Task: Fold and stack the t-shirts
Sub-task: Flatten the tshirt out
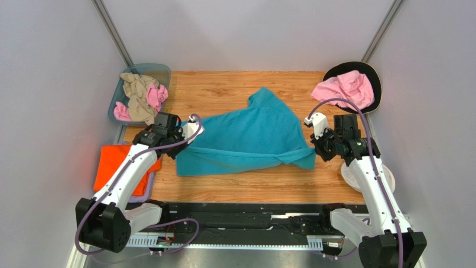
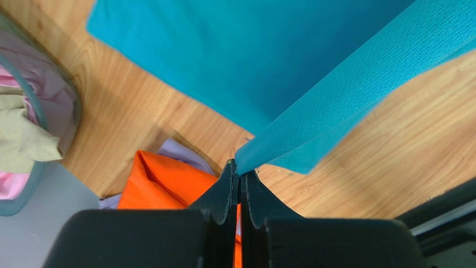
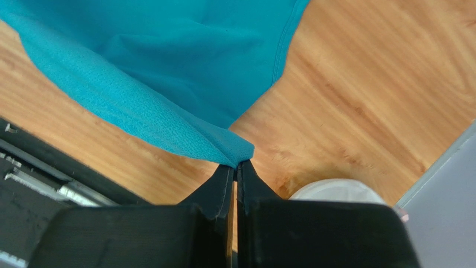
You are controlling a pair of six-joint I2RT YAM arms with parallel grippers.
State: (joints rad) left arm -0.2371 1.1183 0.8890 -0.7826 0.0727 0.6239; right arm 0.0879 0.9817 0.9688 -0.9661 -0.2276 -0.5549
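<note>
the teal knit t-shirt lies spread across the middle of the wooden desk, its near edge lifted at both ends. the left tool is clamped on the shirt's left corner, the right tool on its right corner, jaws pressed together on cloth. a folded orange garment sits left of the desk, seemingly on a folded purple cloth, though that is mostly hidden.

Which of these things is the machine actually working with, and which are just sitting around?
In the job: teal t-shirt, pinched by left hand and right hand; folded orange shirt; bin of crumpled clothes; pink garment, probably.
Lying about: white disc; black round tray under the pink garment.
</note>
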